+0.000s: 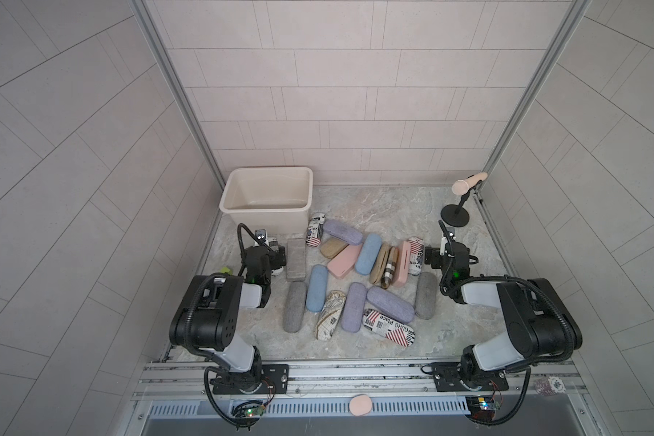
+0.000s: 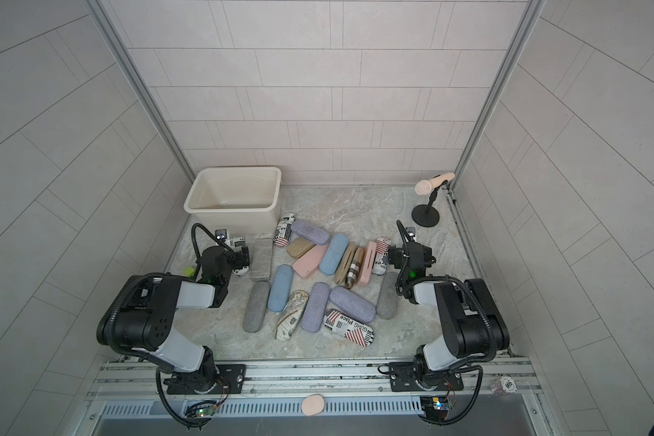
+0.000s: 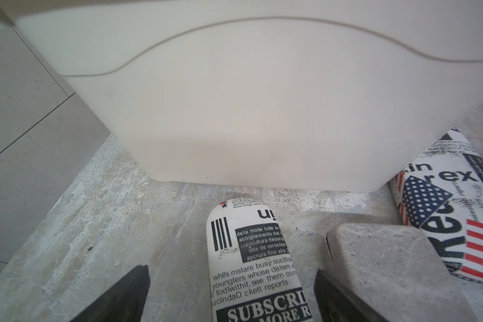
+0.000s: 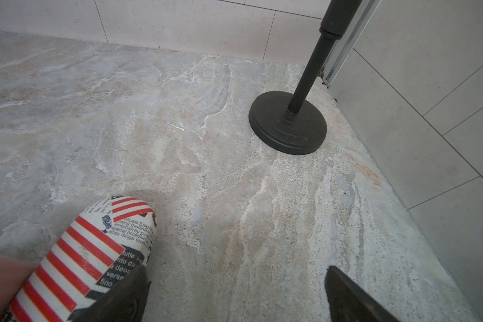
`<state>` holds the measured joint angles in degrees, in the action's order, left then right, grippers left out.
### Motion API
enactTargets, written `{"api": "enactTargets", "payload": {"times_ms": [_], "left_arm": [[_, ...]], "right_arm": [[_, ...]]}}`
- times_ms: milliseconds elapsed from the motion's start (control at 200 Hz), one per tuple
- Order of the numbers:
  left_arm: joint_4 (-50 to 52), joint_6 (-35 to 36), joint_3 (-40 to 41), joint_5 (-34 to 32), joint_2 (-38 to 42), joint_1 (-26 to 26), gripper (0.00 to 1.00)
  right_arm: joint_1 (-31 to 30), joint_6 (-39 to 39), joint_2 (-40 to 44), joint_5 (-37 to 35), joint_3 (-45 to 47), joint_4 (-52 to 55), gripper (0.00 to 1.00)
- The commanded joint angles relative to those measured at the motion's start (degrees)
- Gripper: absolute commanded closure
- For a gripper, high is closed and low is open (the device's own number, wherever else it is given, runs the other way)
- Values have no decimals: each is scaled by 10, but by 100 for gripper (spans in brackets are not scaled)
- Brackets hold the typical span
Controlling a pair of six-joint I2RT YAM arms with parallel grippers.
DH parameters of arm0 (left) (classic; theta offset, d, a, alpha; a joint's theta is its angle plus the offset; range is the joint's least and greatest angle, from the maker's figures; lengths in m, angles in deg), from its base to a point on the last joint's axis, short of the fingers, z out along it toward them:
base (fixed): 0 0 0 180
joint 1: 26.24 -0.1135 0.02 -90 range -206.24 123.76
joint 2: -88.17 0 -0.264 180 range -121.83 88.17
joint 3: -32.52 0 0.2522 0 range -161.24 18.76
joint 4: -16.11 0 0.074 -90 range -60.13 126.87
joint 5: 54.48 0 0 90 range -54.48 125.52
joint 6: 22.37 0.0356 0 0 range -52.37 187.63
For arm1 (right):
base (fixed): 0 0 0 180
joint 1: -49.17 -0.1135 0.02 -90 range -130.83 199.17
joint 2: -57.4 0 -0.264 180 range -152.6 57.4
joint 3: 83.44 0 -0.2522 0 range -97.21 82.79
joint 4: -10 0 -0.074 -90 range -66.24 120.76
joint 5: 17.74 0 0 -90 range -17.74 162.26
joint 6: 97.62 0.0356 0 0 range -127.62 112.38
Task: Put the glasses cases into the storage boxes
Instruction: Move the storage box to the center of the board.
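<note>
Several glasses cases lie scattered on the marble floor in both top views: grey, lilac, light blue, pink, tan, plaid and newspaper/flag print. The cream storage box stands at the back left with nothing in it. My left gripper is low in front of the box wall. It is open, and a newsprint case lies between its jaws without touching them. A grey case sits just outside one finger. My right gripper is open over bare floor, with a flag-print case beside one finger.
A black-based microphone stand is at the back right, close ahead of my right gripper. A small green cube lies by the left wall. Another flag-print case leans at the box's corner. Tiled walls close three sides.
</note>
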<state>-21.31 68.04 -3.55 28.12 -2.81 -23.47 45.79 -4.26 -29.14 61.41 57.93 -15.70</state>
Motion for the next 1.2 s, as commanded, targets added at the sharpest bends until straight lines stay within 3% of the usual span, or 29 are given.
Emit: {"api": "enactTargets", "payload": {"times_ms": [0, 320, 375, 475, 540, 695, 790, 901, 951, 1051, 1111, 1196], "left_arm": [[-18, -2, -6, -6, -2, 2, 0], [-3, -7, -9, -25, 14, 1, 0], [39, -10, -13, -31, 54, 2, 0], [99, -5, -10, -28, 144, 5, 0], [125, -21, -7, -37, 213, 7, 0], [283, -25, -68, -20, 336, 9, 0], [379, -90, -129, -8, 391, 9, 0], [466, -305, -195, -80, 435, 7, 0], [436, -291, -195, -54, 457, 6, 0], [396, -360, -182, -68, 487, -9, 0], [436, -350, -227, -31, 469, -28, 0], [557, -321, -332, -32, 390, -34, 0]], "right_arm": [[-2, -8, -3, -9, -7, -7, 0], [-1, -6, 0, -7, -3, -12, 0], [-1, -12, 15, -15, -5, -5, 0], [-7, -9, 80, -28, -62, 141, 0], [-13, -4, 121, -37, -76, 176, 0], [-14, 64, 196, -34, -120, 293, 0], [-13, 133, 232, -11, -173, 401, 0], [-7, 243, 260, 26, -200, 450, 0], [-4, 262, 264, 68, -200, 437, 3], [-6, 255, 251, 155, -232, 483, 15], [-18, 227, 237, 181, -267, 542, 19], [-43, 204, 227, 186, -293, 599, 21]]}}
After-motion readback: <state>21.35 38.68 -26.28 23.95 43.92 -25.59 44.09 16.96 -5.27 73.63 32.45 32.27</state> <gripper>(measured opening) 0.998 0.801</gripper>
